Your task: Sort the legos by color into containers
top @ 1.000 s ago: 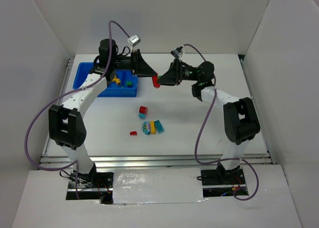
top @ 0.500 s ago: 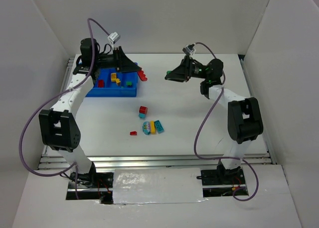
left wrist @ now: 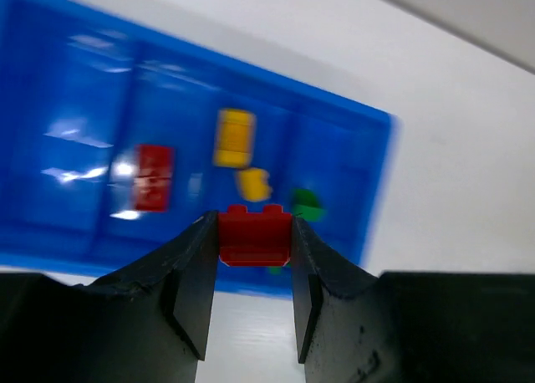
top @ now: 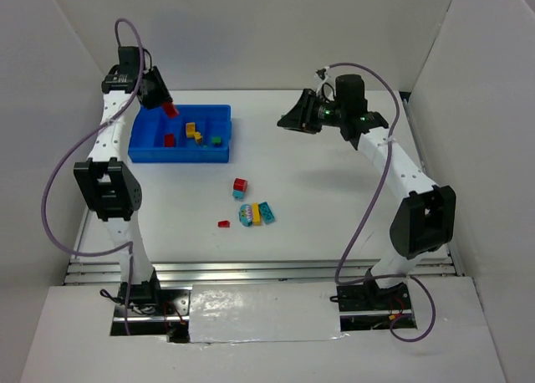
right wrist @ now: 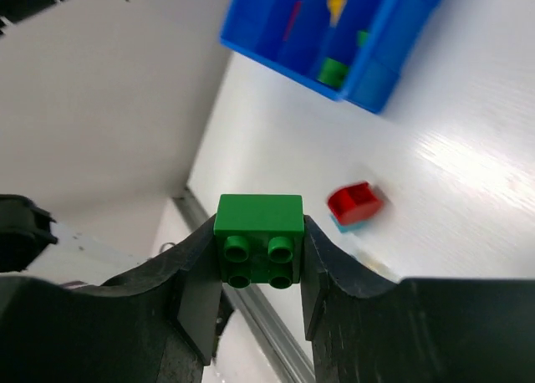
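status
- left hand [top: 164,104]: clamped on a red brick [left wrist: 255,231], raised over the left part of the blue tray [top: 142,155]. cannot tell which compartment lies directly beneath.
- right hand [top: 294,120]: clamped on a green brick [right wrist: 259,237], studs toward the wrist camera, raised over the counter [top: 334,199], well apart from the tray.
- tray, left to right: no brick made out in the first compartment; stored red brick [left wrist: 153,176] in the second; yellow bricks [left wrist: 234,137] in the third; stored green brick [left wrist: 308,204] in the fourth.
- unsorted on the counter: red-on-cyan stack [top: 240,187], cyan-and-yellow cluster [top: 256,214], small red piece [top: 224,223].

hazards
- wrong-compartment drop. cause: release before centring over the second compartment, with only low walls between neighbours.
- bounce-out. cause: release from height onto hard plastic. lower toward the tray floor before opening.
- brick clinging to one finger after opening. cause: tight side grip on a tiny part. confirm separation before retracting.
- arm contact. cause: bringing the green brick to the fourth compartment with the left arm over the same tray. hold the right hand clear until then.
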Controlling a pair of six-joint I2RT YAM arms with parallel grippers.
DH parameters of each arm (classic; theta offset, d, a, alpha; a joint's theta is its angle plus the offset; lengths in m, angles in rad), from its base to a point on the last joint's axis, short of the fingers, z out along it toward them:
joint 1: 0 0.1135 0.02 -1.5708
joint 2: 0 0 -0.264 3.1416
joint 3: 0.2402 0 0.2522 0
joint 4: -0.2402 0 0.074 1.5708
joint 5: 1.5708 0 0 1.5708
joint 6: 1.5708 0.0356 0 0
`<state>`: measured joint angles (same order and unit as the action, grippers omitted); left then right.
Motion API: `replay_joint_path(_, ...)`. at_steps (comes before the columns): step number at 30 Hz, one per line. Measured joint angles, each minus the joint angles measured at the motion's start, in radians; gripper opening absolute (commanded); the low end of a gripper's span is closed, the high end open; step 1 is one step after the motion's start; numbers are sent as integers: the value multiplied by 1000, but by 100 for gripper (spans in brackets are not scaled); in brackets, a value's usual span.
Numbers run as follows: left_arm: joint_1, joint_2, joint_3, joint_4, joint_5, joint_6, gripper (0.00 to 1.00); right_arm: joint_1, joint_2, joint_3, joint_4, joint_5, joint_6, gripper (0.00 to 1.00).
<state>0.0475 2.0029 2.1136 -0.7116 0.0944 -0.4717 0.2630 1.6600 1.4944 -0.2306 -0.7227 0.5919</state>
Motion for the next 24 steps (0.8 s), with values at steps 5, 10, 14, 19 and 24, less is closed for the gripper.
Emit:
replay_joint_path(5,48,182,111,-104,-211,2,0,4,-33,2,-198,146,-92,0)
replay_joint_path(10,53,268,125,-140,-278,3,1,3,-32,10,-300,197,-126,0)
replay_joint_path(14,53,291,152,-157,-301,3,46,3,-8,68,-340,197,-139,0)
replay_joint_path(19,58,291,163,-159,-326,7,100,3,36,146,-348,186,-144,0)
replay_joint_path(24,64,288,163,-160,-306,4,99,4,64,163,-360,172,-143,0)
